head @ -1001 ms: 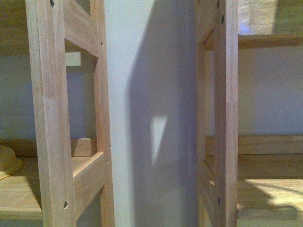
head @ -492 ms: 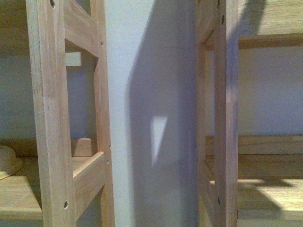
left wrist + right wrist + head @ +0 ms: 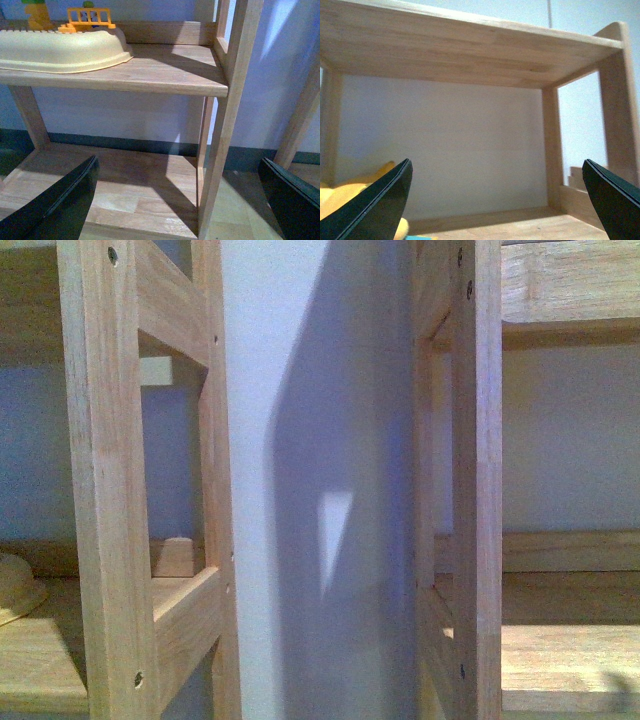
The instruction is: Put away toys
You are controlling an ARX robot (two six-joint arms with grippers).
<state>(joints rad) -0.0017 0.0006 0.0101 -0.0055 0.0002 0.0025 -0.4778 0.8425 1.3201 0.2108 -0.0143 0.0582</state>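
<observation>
The toy, a small orange-yellow plush (image 3: 345, 192) with a pointed tip, lies on a wooden shelf board (image 3: 520, 222) inside a compartment in the right wrist view. One finger of my right gripper (image 3: 497, 205) partly hides it. That gripper is open with nothing between its fingers, and the plush is beside one finger. My left gripper (image 3: 180, 200) is open and empty in front of the other shelf unit's corner post (image 3: 225, 125), above its lowest board (image 3: 125, 190). The front view shows neither gripper.
A cream tray-like plate (image 3: 65, 47) sits on the shelf above the left gripper, with orange and yellow block toys (image 3: 87, 20) on top of it. The front view shows two wooden shelf frames (image 3: 110, 490) (image 3: 480, 490) with a white wall (image 3: 320, 440) between them. A blue scrap (image 3: 417, 237) lies near the plush.
The shadow across the right-hand shelf board in the front view has slid off toward the lower right corner. The shelves sit slightly lower in the picture.
</observation>
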